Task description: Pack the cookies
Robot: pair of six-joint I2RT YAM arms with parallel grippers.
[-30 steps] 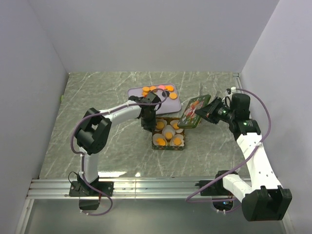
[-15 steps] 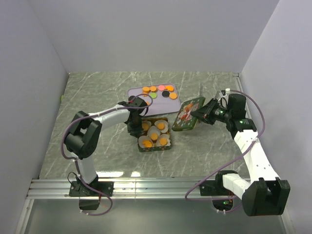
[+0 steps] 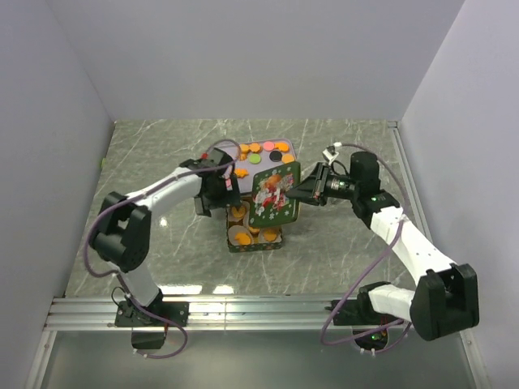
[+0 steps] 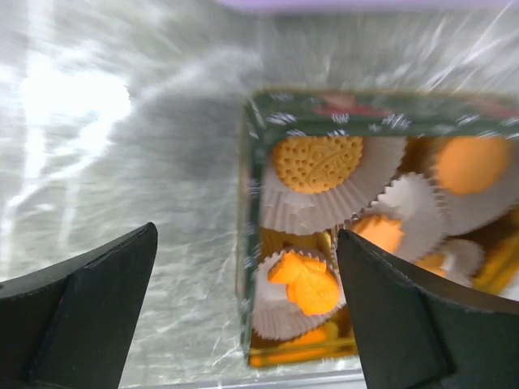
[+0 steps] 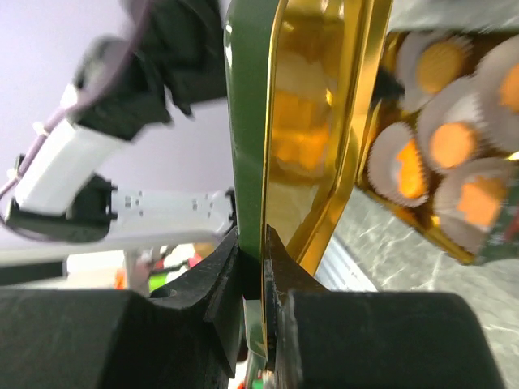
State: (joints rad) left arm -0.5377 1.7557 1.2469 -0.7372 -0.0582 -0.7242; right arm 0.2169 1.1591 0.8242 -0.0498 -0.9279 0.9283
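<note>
Orange cookies [image 4: 316, 162] sit in white paper cups inside a green tin [image 3: 253, 237], whose inside is gold. More cookies [image 3: 261, 148], orange with pink, green and black ones, lie on a purple tray [image 3: 243, 164] behind it. My left gripper [image 3: 216, 203] is open at the tin's left side. In the left wrist view the tin's left wall [image 4: 250, 243] stands between the fingers [image 4: 89, 308], and the left gripper [image 4: 247, 312] holds nothing. My right gripper [image 5: 263, 243] is shut on the edge of the green lid [image 5: 308, 121]. It holds the lid [image 3: 274, 197] tilted over the tin's right half.
The grey marble table [image 3: 162, 243] is walled in by white panels at the left, back and right. A metal rail [image 3: 243, 312] with both arm bases runs along the near edge.
The tin has slid left across the table. My left gripper, shut before, has opened and let go. The right arm has carried the lid left, from beside the tin to over it.
</note>
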